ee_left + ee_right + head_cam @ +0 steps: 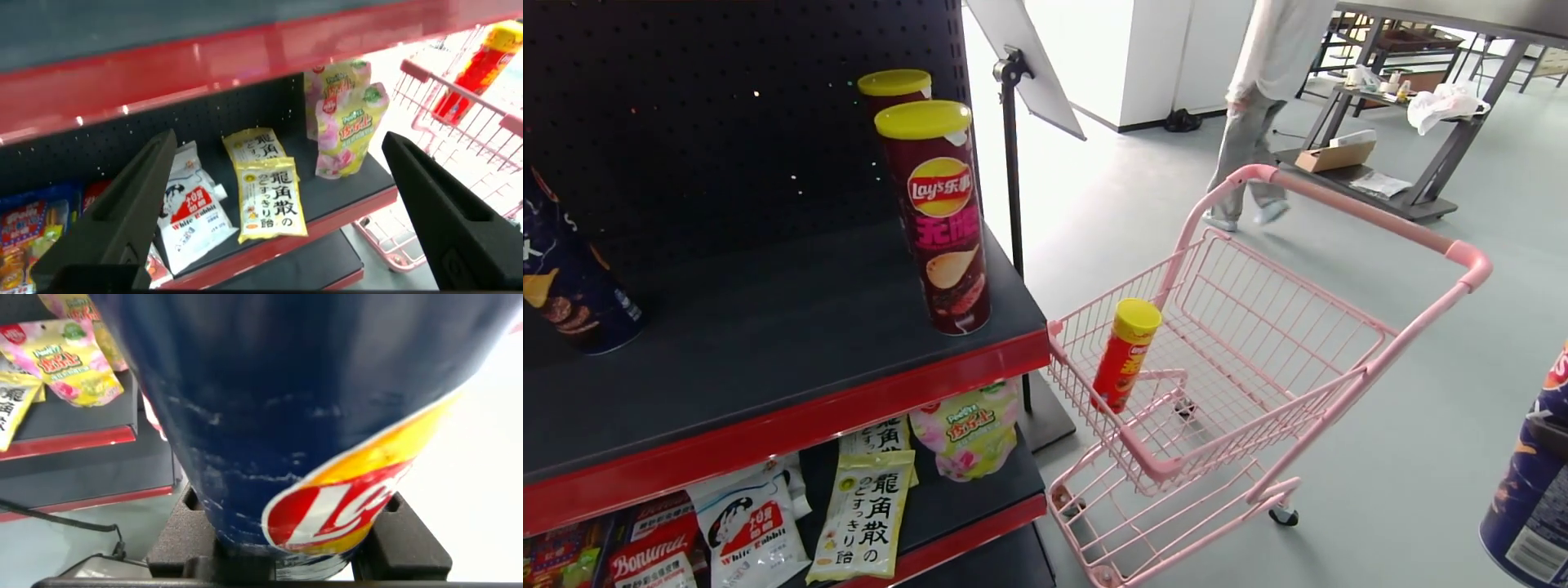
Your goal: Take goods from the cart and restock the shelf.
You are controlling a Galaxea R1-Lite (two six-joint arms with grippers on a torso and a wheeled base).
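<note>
Navy cylindrical chip can (286, 416), clamped in right gripper (290, 554); left gripper (278, 140) splayed empty before lower black metal shelf (335, 196).

A white panel (1025, 57) tops a black pole (1014, 180), and a cardboard box (1335, 155) lies on a dark metal rack (1421, 211).

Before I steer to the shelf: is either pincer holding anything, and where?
The right pincer grips a blue can by its side wall; the left pincer is empty.
</note>
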